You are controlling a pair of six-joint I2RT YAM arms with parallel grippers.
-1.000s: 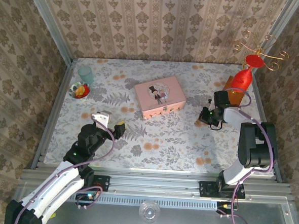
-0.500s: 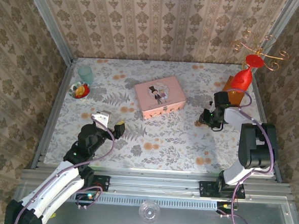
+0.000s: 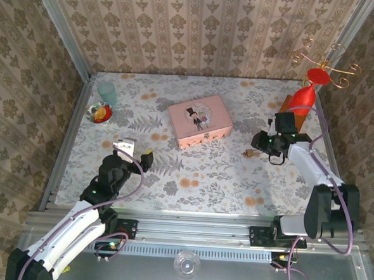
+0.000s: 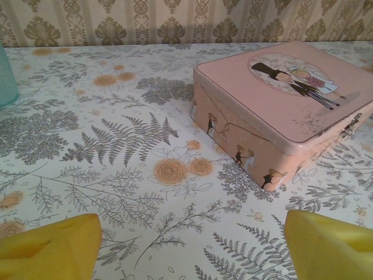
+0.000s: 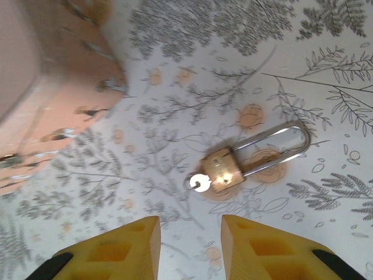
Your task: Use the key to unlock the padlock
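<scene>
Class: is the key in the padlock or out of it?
In. The key shows only its round head, jutting from the base of the padlock.

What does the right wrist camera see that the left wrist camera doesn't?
The right wrist view adds the brass padlock lying flat, with the key stuck in its base. The left wrist view adds a teal glass at its left edge and the wallpapered wall. Shared: the pink tin, the floral tablecloth, and at the bottom each arm's own open yellow-tipped gripper: left gripper, right gripper.
</scene>
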